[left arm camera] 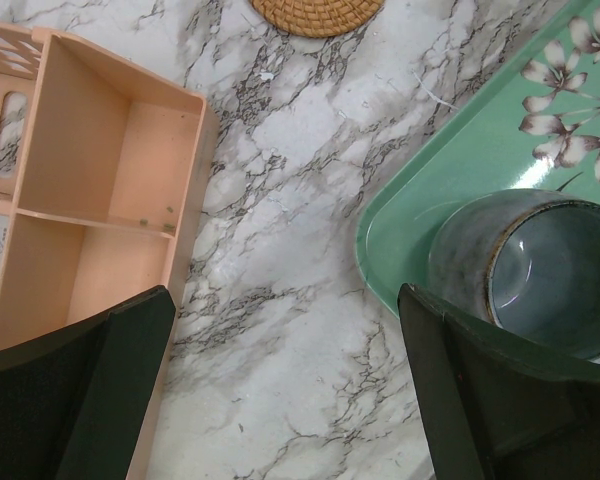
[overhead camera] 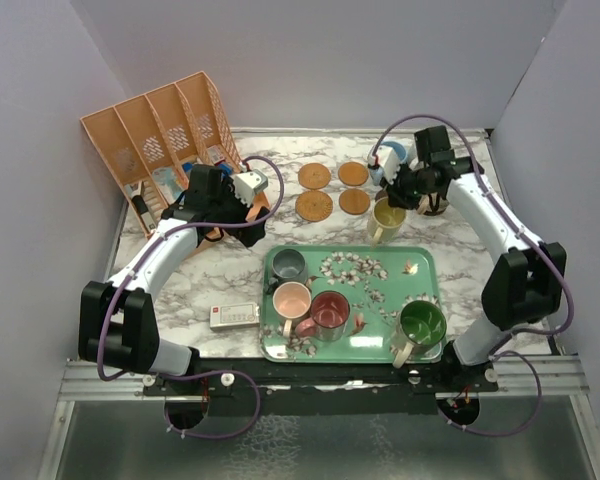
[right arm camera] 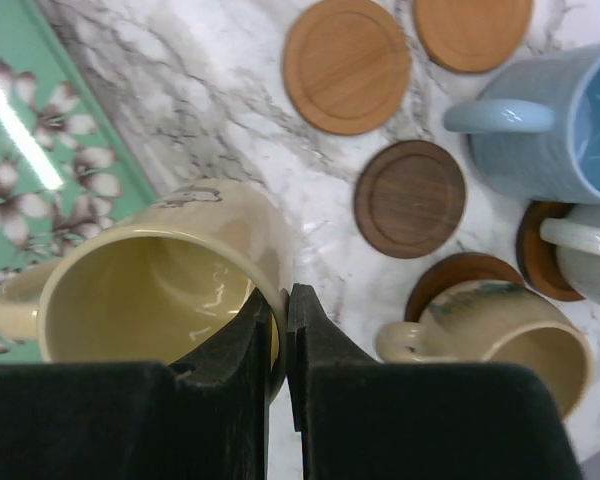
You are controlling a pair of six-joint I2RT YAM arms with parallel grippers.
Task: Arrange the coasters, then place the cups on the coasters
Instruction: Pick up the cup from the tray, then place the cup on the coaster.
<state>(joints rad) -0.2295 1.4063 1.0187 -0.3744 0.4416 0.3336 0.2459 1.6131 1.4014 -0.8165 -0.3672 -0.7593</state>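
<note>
Right tool [right arm camera: 285,300] pinching rim of yellow mug [right arm camera: 150,290], one finger inside, one outside. Mug being held just past far edge of green floral tray [overhead camera: 425,268], beside four bare coasters [overhead camera: 314,206] lying in square on marble surface [overhead camera: 220,285]. Blue mug [right arm camera: 565,120] and cream mug [right arm camera: 495,335] standing nearby, cream one sitting on dark coaster [right arm camera: 440,275].

Left tool [left arm camera: 285,300] hovering spread wide over surface between peach organizer [left arm camera: 100,200] and tray, grey mug [left arm camera: 540,270] just beside one finger. Pink mug [overhead camera: 292,300], dark red mug [overhead camera: 330,312], green mug [overhead camera: 421,322] sitting on tray too.
</note>
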